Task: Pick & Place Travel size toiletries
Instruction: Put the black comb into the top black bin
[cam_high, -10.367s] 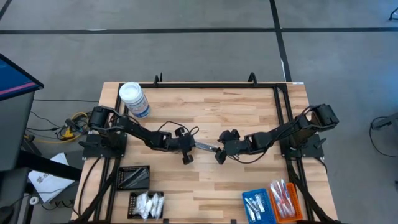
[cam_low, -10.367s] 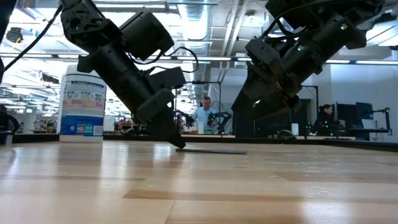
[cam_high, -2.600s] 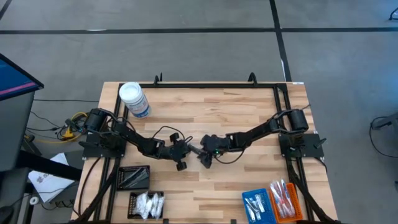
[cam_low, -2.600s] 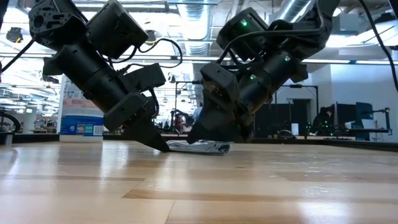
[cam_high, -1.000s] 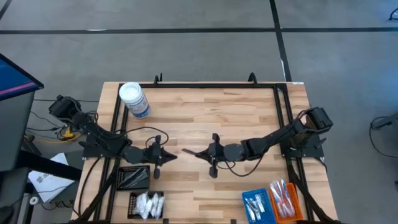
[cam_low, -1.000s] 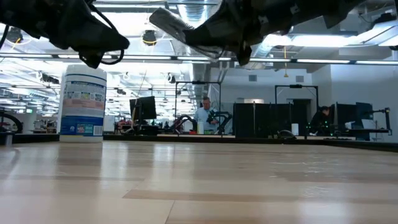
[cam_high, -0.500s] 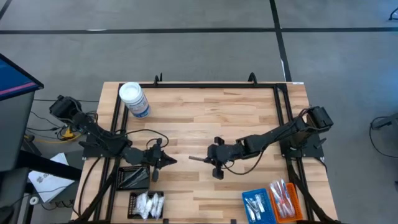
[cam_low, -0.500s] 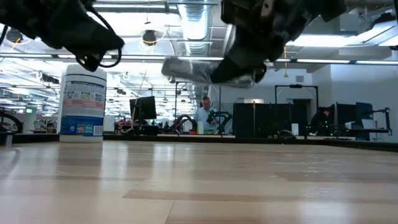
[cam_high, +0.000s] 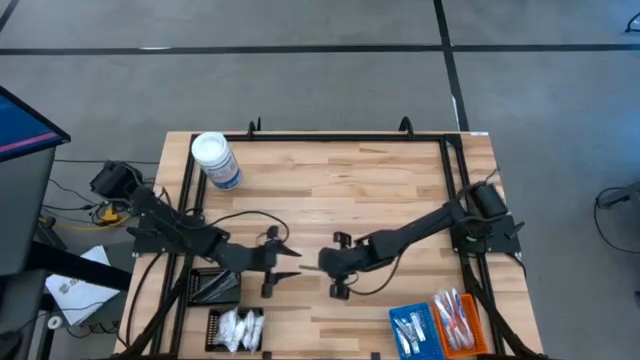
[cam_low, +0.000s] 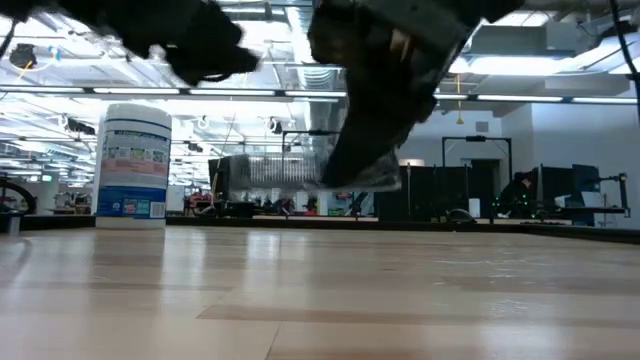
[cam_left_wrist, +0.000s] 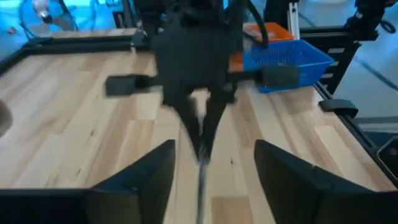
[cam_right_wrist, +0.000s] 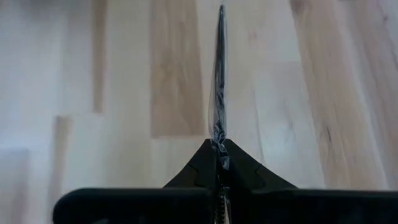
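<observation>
Pinching a clear-wrapped dark stick, the right gripper faces the spread-fingered left gripper at its nine o'clock.

In the low view, motion blur smears the wrapped stick and both arms, whose upper parts the top edge cuts off. From above, we cannot sort the tiny pieces in the blue tray and orange tray.
</observation>
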